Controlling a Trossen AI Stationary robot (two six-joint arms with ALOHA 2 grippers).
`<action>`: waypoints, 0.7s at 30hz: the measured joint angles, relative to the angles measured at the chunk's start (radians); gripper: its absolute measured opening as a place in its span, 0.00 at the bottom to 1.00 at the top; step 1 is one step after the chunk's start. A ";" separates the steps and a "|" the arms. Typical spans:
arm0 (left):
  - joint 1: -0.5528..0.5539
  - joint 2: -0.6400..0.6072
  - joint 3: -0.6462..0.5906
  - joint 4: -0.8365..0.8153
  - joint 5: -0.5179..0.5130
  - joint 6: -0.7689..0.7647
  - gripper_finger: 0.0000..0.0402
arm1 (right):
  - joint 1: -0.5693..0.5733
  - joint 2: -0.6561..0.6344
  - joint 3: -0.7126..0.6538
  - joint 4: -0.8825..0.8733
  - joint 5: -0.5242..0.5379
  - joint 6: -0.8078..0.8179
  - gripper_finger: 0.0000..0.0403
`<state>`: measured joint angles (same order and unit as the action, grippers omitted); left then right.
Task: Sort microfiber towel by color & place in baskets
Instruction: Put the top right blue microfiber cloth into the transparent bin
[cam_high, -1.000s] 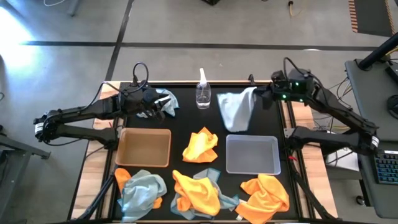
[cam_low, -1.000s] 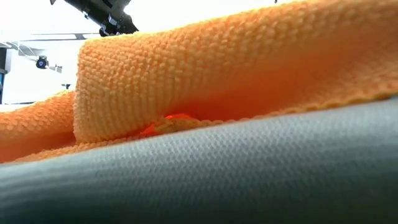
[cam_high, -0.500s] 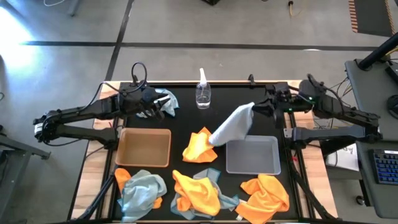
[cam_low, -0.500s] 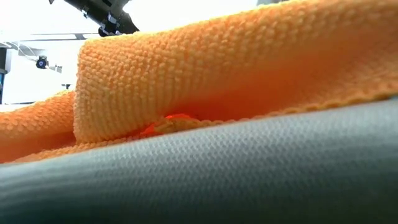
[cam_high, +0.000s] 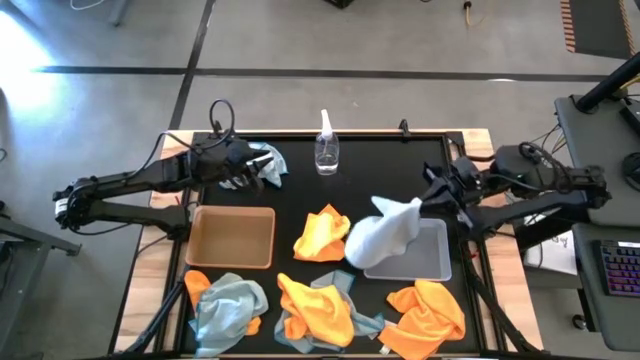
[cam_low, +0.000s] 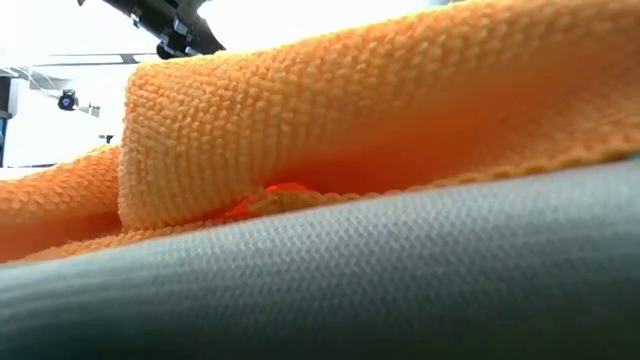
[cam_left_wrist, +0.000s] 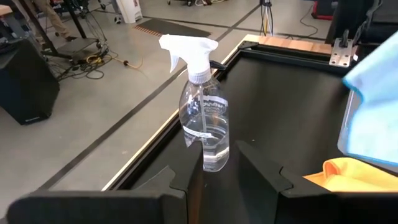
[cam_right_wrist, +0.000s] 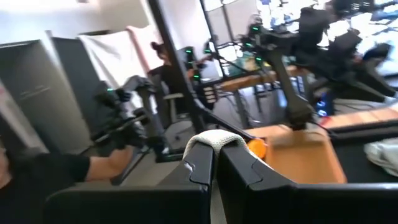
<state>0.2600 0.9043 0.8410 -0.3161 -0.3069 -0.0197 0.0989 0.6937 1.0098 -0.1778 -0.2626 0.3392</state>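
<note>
My right gripper (cam_high: 420, 203) is shut on a pale blue-grey towel (cam_high: 388, 233) above the clear plastic tray (cam_high: 425, 255). My left gripper (cam_high: 256, 176) is open at the table's far left, beside another blue-grey towel (cam_high: 270, 158). Its wrist view shows nothing between its fingers (cam_left_wrist: 221, 180). The brown tray (cam_high: 232, 237) stands left of centre. An orange towel (cam_high: 322, 233) lies between the two trays. Several orange and blue-grey towels (cam_high: 320, 305) lie along the near edge. My right gripper pinches a bunched fold at the towel's top (cam_right_wrist: 214, 140) between its two fingers (cam_right_wrist: 239, 163). The fingers come from the table's right side. The towel hangs below them, and its lower end (cam_high: 372, 248) is in the air above the clear tray's left edge.
A clear spray bottle (cam_high: 327, 150) stands upright at the table's far middle and also shows in the left wrist view (cam_left_wrist: 202, 121). In the low view an orange towel (cam_low: 380, 130) and a blue-grey one (cam_low: 400, 290) fill the picture. A keyboard (cam_high: 620, 270) lies on a desk off the table's right.
My right gripper has gone from the table's far right toward the near edge and up, still shut on the blue-grey towel. The towel has swung along with it from the far side, and its lower end now hangs in the air above the clear tray's left edge.
</note>
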 joint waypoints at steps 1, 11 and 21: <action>0.000 -0.002 0.000 0.000 0.000 -0.005 0.19 | 0.013 0.000 0.005 0.001 0.000 -0.001 0.02; 0.000 -0.026 0.000 0.000 0.000 -0.056 0.19 | 0.074 -0.040 0.088 -0.197 0.001 -0.076 0.02; 0.000 -0.052 0.000 0.000 0.000 -0.089 0.19 | 0.074 -0.120 0.132 -0.494 0.197 -0.093 0.02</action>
<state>0.2597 0.8525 0.8410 -0.3157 -0.3069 -0.1090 0.1726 0.5741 1.1414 -0.6719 -0.0657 0.2459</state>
